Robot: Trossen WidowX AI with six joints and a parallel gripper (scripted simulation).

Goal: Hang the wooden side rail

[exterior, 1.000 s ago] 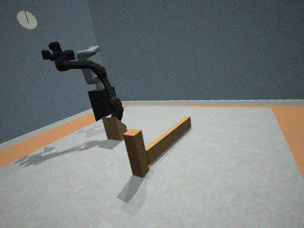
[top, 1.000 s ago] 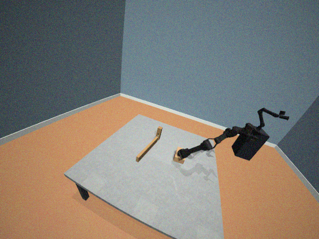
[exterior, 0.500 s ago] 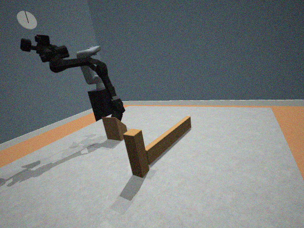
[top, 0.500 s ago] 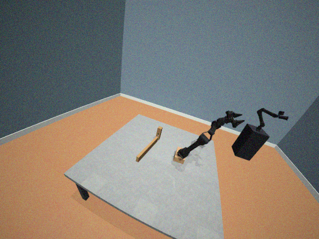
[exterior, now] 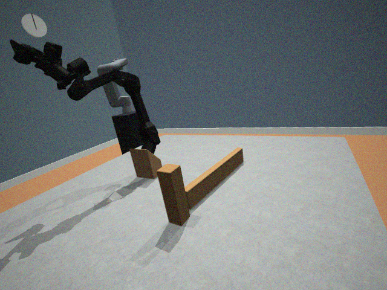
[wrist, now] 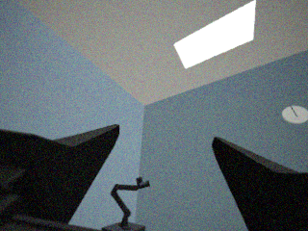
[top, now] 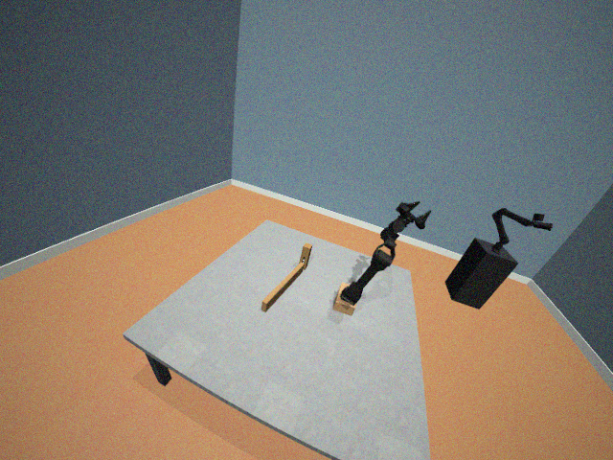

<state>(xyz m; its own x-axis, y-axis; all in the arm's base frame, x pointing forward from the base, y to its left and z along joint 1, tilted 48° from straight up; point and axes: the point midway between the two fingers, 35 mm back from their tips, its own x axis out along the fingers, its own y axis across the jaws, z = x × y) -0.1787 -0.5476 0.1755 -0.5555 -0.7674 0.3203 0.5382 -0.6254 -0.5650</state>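
Observation:
The wooden side rail [top: 283, 287] [exterior: 218, 173] lies lengthwise with one end against the upright wooden headboard post [top: 307, 251] [exterior: 172, 196]. Its far end rests on the table. A small bright spot shows at the joint in the top view, but the hooks, the pins and the slot are too small or hidden to tell whether the hooks sit on the pins. My gripper [top: 424, 206] [exterior: 11, 41] [wrist: 166, 135] is open and empty, raised high and well away from the rail and post. The wrist view shows neither of them; walls, ceiling and another arm show between and above the fingers.
The grey table [top: 238, 346] [exterior: 281, 225] carries my arm's wooden base block [top: 343, 306] [exterior: 142, 164], to one side of the rail. A black pedestal [top: 480, 272] [exterior: 124, 134] stands beyond the table, with a second arm [top: 501, 230] [wrist: 121, 204] on it.

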